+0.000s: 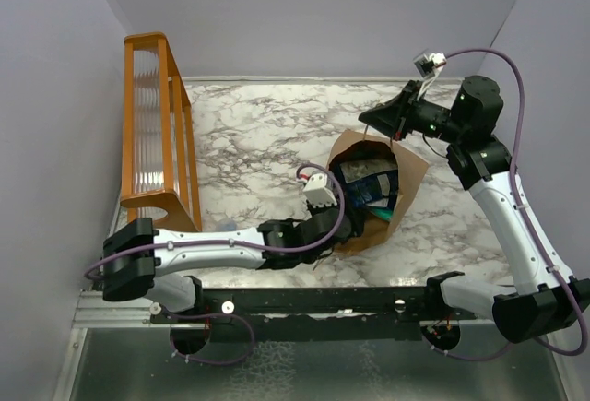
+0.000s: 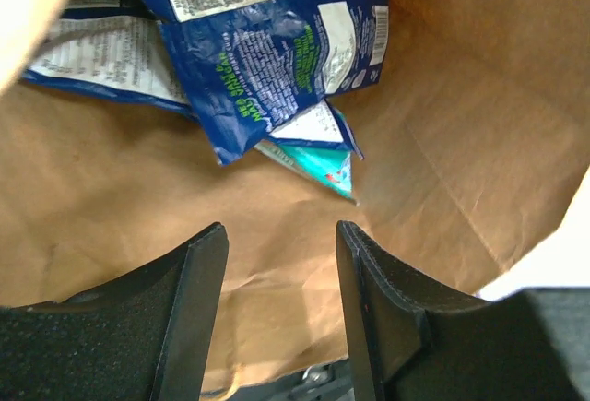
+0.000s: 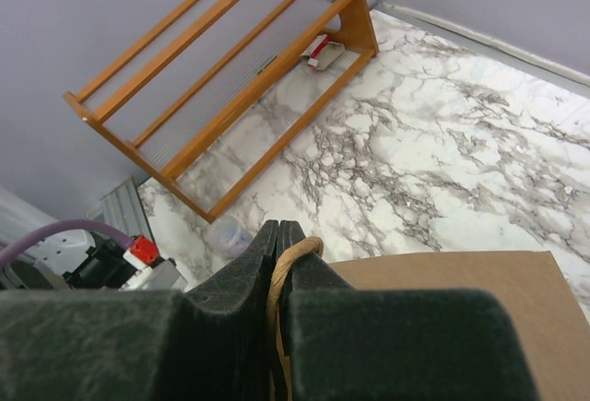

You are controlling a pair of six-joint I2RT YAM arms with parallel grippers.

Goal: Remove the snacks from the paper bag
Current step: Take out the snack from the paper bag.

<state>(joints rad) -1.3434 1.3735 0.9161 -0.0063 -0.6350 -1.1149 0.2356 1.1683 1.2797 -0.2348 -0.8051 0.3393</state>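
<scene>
your left wrist view and the top view look inside the paper bag [image 2: 461, 143]: a crinkled dark blue packet [image 2: 267, 78] overlaps a teal packet [image 2: 318, 163], just ahead of your left hand [image 2: 279, 233] (jaws half apart, empty). the right wrist view and the top view show your right hand [image 3: 279, 231] pinched on the twisted handle [image 3: 297, 252].

We see a white, grey-veined marble surface [image 1: 258, 124]. On it, a brown paper bag [image 1: 412, 172] rests right of centre, an orange wooden rack [image 1: 152, 124] stands along the left edge, and a small clear cap [image 3: 226, 232] lies near the rack.
</scene>
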